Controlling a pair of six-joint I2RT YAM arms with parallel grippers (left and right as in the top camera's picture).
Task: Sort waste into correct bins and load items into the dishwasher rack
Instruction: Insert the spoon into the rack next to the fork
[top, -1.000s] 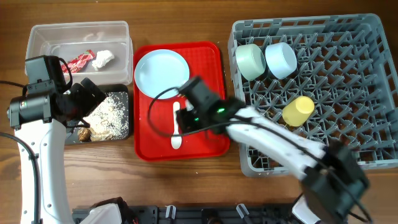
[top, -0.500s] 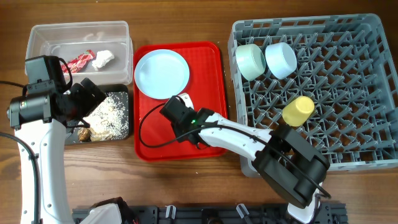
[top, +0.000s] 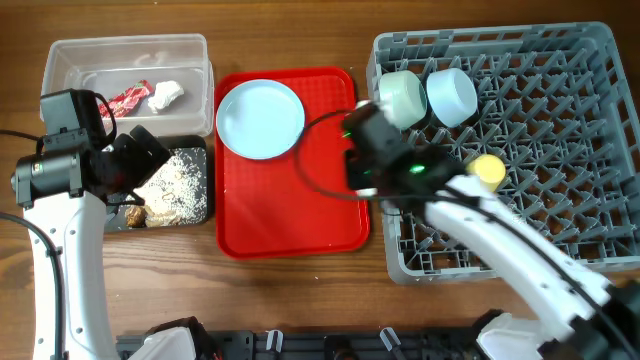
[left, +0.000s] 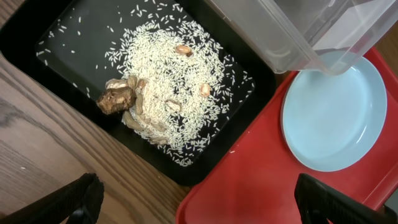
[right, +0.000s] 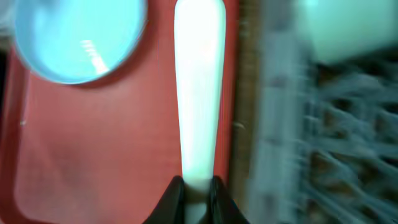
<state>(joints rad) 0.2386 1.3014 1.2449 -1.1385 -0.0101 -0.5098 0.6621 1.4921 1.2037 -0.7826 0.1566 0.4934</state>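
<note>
right gripper (right: 198, 190) is clamped on the white spoon (right: 199, 93), which sticks straight out from the fingers. it hangs over the right edge of the red tray (top: 290, 215), just beside the dishwasher rack (top: 560, 220). the right wrist view is blurred. left gripper (left: 199, 208) is spread wide and holds nothing, above the black tray (left: 62, 37) with the rice scraps (left: 168, 93). plate (top: 260, 118) sits at the red tray's far end. mint bowl (top: 403, 97), blue bowl (top: 452, 95) and yellow cup (top: 487, 170) are in the rack. wrapper (top: 127, 98) and white scrap (top: 166, 93) are in the clear tub (top: 125, 45).
</note>
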